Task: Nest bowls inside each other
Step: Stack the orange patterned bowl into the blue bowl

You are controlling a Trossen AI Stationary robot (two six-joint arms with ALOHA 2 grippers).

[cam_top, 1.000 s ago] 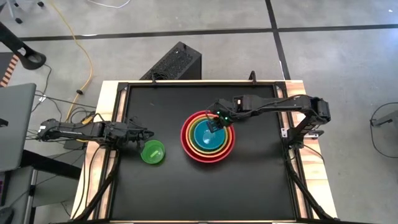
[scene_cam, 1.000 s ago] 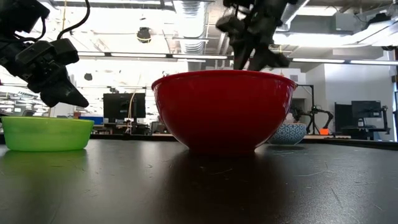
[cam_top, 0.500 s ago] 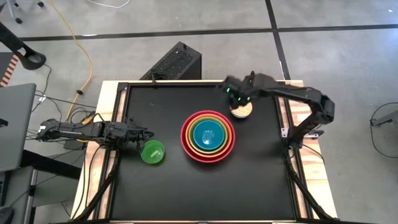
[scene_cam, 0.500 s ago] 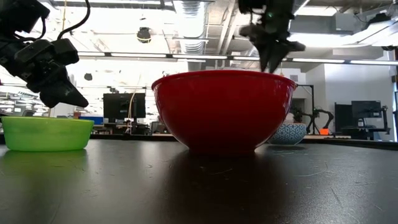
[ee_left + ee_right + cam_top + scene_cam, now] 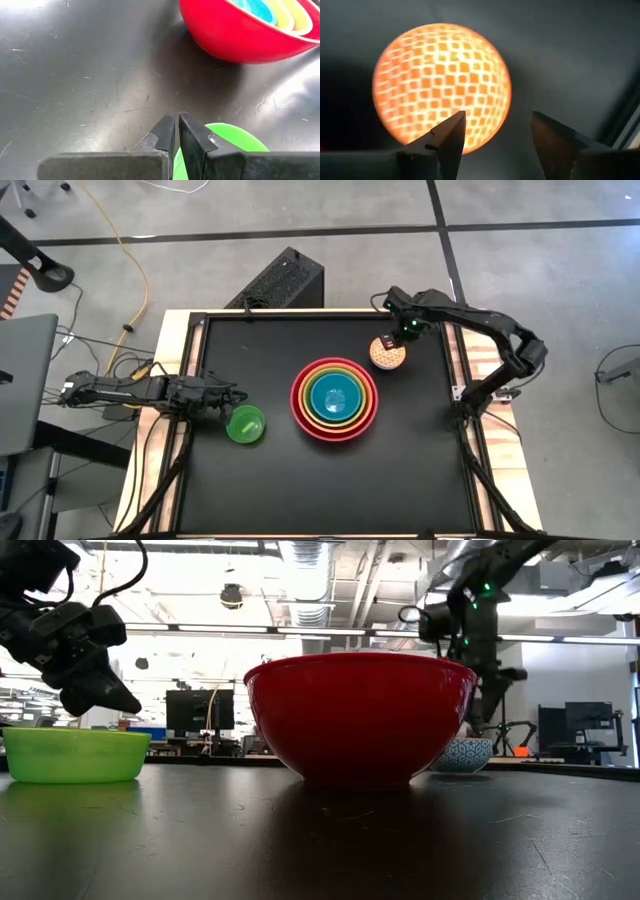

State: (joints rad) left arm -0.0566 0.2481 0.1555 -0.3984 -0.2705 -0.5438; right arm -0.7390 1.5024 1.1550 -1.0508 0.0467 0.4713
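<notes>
A large red bowl (image 5: 334,400) stands at the table's middle with an orange, a yellow and a blue bowl (image 5: 335,397) nested inside it. A small patterned bowl (image 5: 388,353), tan-orange inside, rests on its base at the far right, and shows again in the right wrist view (image 5: 442,85). My right gripper (image 5: 497,132) hangs open just above it, fingers pointing down. The smallest green bowl (image 5: 246,424) sits at the left. My left gripper (image 5: 175,125) is shut and hovers over that bowl's far-left rim, clear of it in the low view (image 5: 110,695).
The table's raised frame (image 5: 452,350) runs close to the patterned bowl on the right. A black box (image 5: 280,280) lies on the floor beyond the far edge. Bare black tabletop (image 5: 330,490) stretches along the near side.
My right gripper has left the nested bowls and swung toward the table's far right, ending above the small patterned bowl. The nested bowls stay where they were.
</notes>
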